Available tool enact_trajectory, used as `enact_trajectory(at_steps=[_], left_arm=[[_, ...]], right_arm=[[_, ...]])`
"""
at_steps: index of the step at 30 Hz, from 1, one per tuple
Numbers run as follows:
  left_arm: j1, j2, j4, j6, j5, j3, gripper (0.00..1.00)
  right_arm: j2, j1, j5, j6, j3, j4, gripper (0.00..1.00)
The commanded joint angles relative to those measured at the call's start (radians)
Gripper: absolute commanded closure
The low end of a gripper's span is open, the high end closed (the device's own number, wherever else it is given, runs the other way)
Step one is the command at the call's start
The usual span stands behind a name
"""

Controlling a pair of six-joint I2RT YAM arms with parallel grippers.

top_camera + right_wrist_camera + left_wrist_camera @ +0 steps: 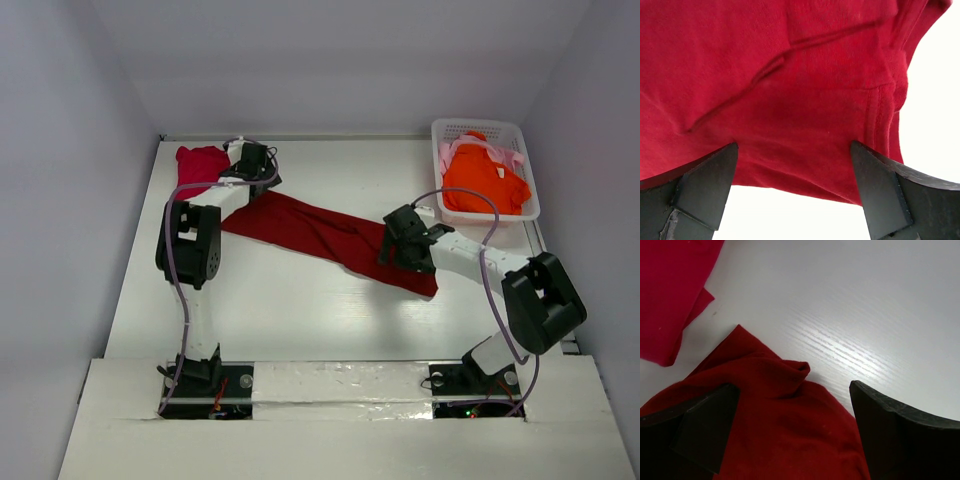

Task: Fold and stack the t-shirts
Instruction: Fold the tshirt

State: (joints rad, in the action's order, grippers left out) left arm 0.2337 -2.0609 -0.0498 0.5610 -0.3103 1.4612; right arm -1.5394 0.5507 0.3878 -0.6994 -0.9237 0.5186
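The large dark red t-shirt [320, 232] lies in a long diagonal band across the table. My left gripper [252, 162] is open over its far-left end; in the left wrist view the dark red cloth [785, 425] lies bunched between the spread fingers [705, 430]. My right gripper [397, 243] is open over the near-right end, and the hem of the dark red cloth [805, 125] spans the gap between its fingers [880, 195]. A folded crimson-pink t-shirt [200, 163] [670, 290] sits at the far left. The orange t-shirt [483, 182] and pale pink t-shirt [512, 157] lie in the basket.
The white lattice basket [478, 126] stands at the far right corner. Grey walls close in the white table [300, 310] on three sides. The arm bases sit at the near edge.
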Motion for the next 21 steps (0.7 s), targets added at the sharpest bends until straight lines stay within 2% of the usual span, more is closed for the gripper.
enact_trajectory(at_steps=[1,10,15,21], left_arm=[[-0.004,0.091,0.013,-0.009,-0.027,-0.031,0.09],[-0.013,0.047,-0.011,0.007,-0.035,-0.021,0.08],[-0.013,-0.008,-0.071,0.004,-0.044,0.037,0.05],[-0.013,-0.03,-0.068,-0.003,-0.055,0.044,0.04]], right_arm=[[0.035,-0.003,-0.027,-0.015,0.026,-0.071,0.01],[0.071,-0.003,-0.113,-0.041,0.048,-0.092,0.02],[0.071,-0.003,-0.125,-0.048,0.048,-0.089,0.02],[0.051,-0.003,-0.135,-0.054,0.046,-0.085,0.02]])
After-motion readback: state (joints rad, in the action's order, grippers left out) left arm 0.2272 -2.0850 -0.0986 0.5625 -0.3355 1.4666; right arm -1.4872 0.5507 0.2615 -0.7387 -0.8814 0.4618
